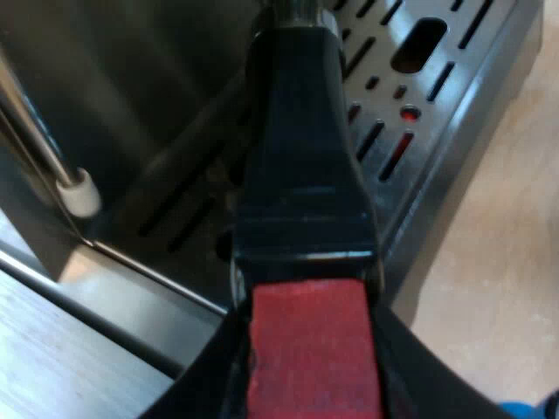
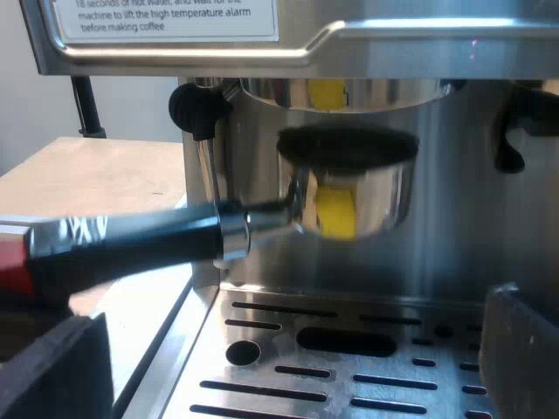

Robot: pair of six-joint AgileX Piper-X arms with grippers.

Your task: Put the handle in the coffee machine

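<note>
- Red end (image 1: 306,349) of the handle (image 1: 301,157) nearest the lens, dark grip running away from it toward a metal neck at the far end.
- Left gripper (image 1: 306,388) closed onto that red end: black fingers (image 1: 205,384) pressed against both its sides, no gap visible.
- Beneath the handle, the slotted drip tray (image 1: 437,96) of the espresso machine (image 1: 131,96); handle held above the tray, not touching it.
- Thin metal rod with a pale tip (image 1: 80,194) close to the machine's steel wall, apart from the handle.
- Pale table (image 1: 498,288) beyond the tray's outer edge.
- From the right arm's side: holder (image 2: 349,201) roughly level, round metal cup just beneath the brew head (image 2: 349,87), dark rim close under it with a narrow gap between. Not seated.
- Yellow tape on both cup and brew head.
- Handle reaching out sideways from the cup, over the tray's edge.
- Right gripper (image 2: 293,349) low and near, over the drip tray; fingers (image 2: 52,367) spread wide, nothing between them, well apart from the holder above.
- Black knob (image 2: 196,109) on the machine's front, farther back than the handle's neck; printed label (image 2: 166,17) higher up on the steel panel.
</note>
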